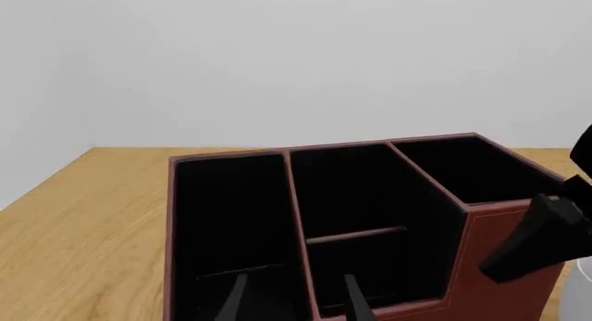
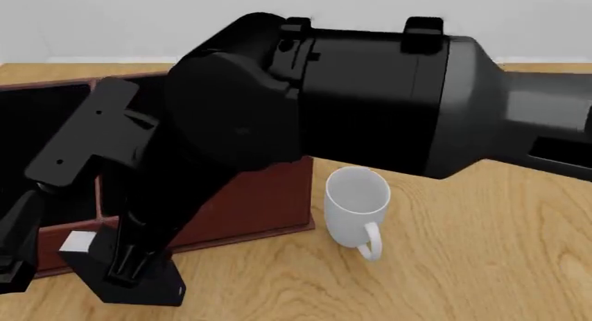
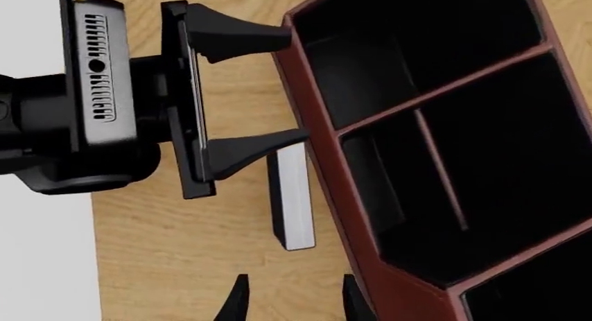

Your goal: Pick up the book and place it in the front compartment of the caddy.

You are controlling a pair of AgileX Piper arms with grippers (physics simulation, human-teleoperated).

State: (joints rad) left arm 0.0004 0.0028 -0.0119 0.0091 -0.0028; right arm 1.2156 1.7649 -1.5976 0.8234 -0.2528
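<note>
book: black hardcover book (image 2: 155, 290) with pale page edges, on the table just outside the near wall of the leather-look caddy (image 2: 251, 202), not in any cell
right gripper (image 3: 294, 301): fingers apart, empty, lined up on the book; in the wrist view the tips stop just short of it
left gripper (image 1: 296, 304): fingers spread, holding nothing, at the caddy's near edge, one finger close to the book's far end
white mug (image 2: 356, 204): upright, beside the caddy's right wall, apart from the book
handling: likely stiff and fairly hefty for its size; smooth covers may slip, and a page-edge pinch could splay them
grip: across both covers, near the middle of the length so it won't swing
progress: pick not made yet; the drop is still to do
risk: a corner catching a thin divider or the wall rim on the way in
</note>
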